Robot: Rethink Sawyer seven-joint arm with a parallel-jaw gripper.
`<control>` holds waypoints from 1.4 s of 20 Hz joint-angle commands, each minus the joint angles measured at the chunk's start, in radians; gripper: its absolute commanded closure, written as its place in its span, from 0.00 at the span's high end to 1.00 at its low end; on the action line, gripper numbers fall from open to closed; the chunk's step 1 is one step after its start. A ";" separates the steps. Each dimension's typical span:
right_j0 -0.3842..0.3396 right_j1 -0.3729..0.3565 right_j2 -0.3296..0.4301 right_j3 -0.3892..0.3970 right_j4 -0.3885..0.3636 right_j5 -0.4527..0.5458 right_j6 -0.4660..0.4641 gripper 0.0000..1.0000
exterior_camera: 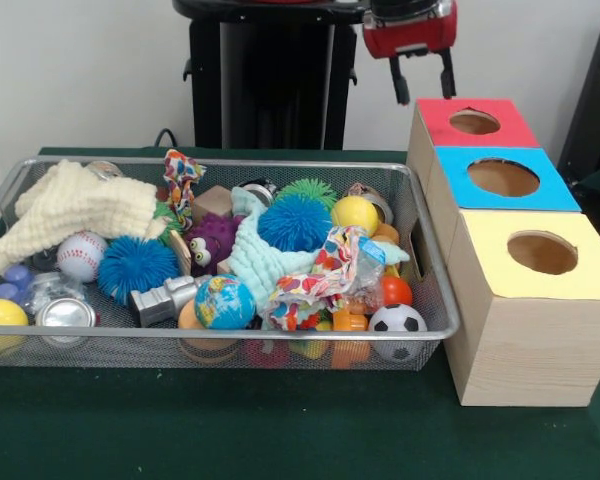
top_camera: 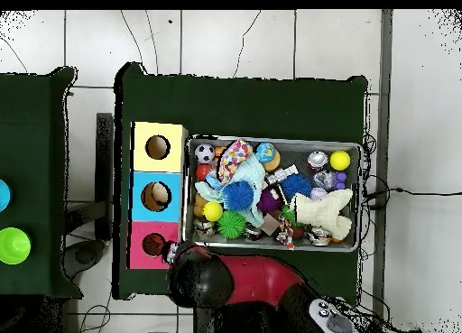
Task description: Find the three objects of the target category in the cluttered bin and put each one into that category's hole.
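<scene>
My gripper [exterior_camera: 425,96] hangs open and empty behind the red-topped box [exterior_camera: 510,128], above the table. From overhead, the gripper [top_camera: 170,252] sits at the red box's [top_camera: 140,257] edge, beside its hole. A blue-topped box [exterior_camera: 450,172] and a yellow-topped box [exterior_camera: 480,240] stand in the same row, each with a round hole. The wire bin [exterior_camera: 435,300] holds a baseball [exterior_camera: 81,256], two blue spiky balls [exterior_camera: 293,222], a green spiky ball [exterior_camera: 307,189], a yellow ball [exterior_camera: 355,214], a globe ball [exterior_camera: 224,302], a soccer ball [exterior_camera: 397,325], cloths and cans.
A cream cloth [exterior_camera: 70,205], a pale teal cloth [exterior_camera: 265,262] and a patterned cloth [exterior_camera: 320,275] cover parts of the pile. A purple plush [exterior_camera: 212,240] lies mid-bin. Overhead, a second green table at the left carries a green disc [top_camera: 13,245].
</scene>
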 commanded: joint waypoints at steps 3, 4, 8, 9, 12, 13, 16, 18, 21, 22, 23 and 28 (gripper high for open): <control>-0.171 -0.149 0.191 0.061 0.035 0.196 -0.057 1.00; -0.153 -0.109 0.151 0.030 -0.008 0.184 -0.053 1.00; -0.025 0.106 -0.052 -0.119 -0.176 0.069 -0.007 1.00; 0.007 0.133 -0.090 -0.146 -0.206 0.043 0.009 1.00; 0.088 0.205 -0.179 -0.197 -0.256 -0.035 0.063 1.00; 0.110 0.224 -0.201 -0.209 -0.264 -0.058 0.080 1.00; 0.170 0.272 -0.259 -0.246 -0.279 -0.110 0.113 1.00; 0.206 0.297 -0.294 -0.265 -0.280 -0.141 0.126 1.00; 0.248 0.338 -0.338 -0.291 -0.272 -0.188 0.140 1.00; 0.261 0.351 -0.351 -0.300 -0.270 -0.205 0.143 1.00; 0.268 0.364 -0.357 -0.304 -0.267 -0.222 0.144 1.00; 0.285 0.388 -0.371 -0.306 -0.251 -0.265 0.146 1.00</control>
